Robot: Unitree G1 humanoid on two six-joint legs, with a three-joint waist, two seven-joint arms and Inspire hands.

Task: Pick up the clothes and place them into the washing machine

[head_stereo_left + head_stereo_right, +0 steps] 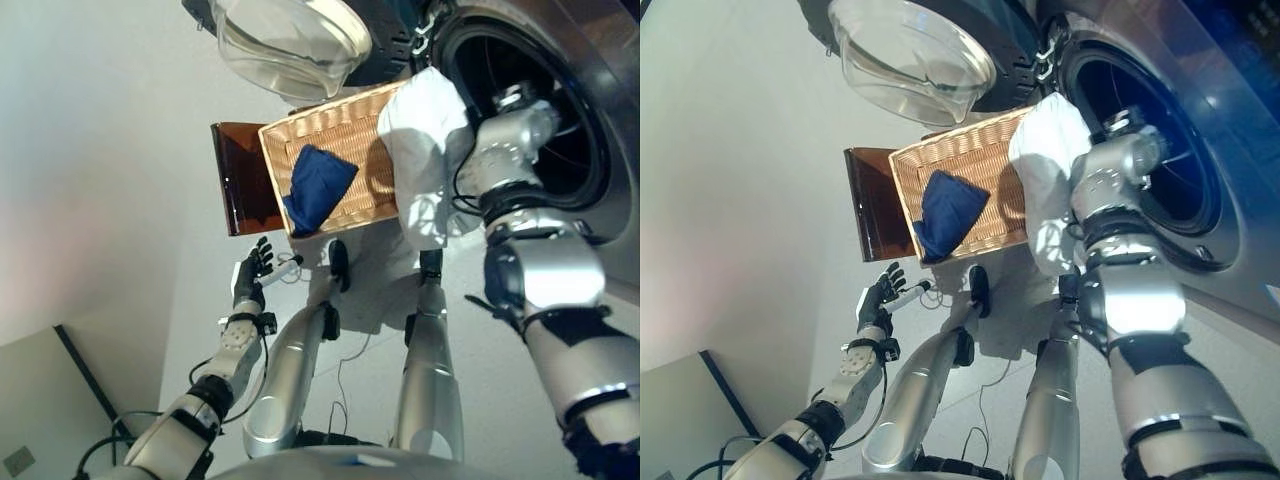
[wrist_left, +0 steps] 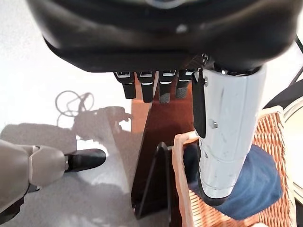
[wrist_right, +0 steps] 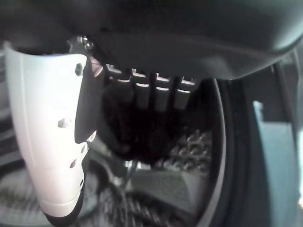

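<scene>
My left hand [image 1: 252, 272] is the closest thing to me, hanging off to the near side of the wicker basket [image 1: 345, 125], out over the floor [image 1: 110, 180], fingers straight and spread, holding nothing. From its wrist cam the fingers [image 2: 142, 85] point past the brown stand [image 2: 156, 156] the basket sits against, and the dark blue garment [image 2: 258, 184] is lying inside the basket, well apart from that hand.

So the blue piece is still in the basket, bunched up toward the near end of it. Right beside it a white garment [image 1: 425, 150] is draped over the basket's edge on the washing machine [image 1: 590, 90] side, hanging down below the basket.

My right hand [image 3: 142, 94] is past the basket, reaching into the machine's drum opening [image 1: 570, 150]. In its wrist cam the fingers look fairly straight with the dark drum [image 3: 189, 156] behind them, and I don't see any cloth in them. The white garment sits just beside that arm's wrist.

Beyond the basket the clear door [image 1: 290, 45] stands swung open.
</scene>
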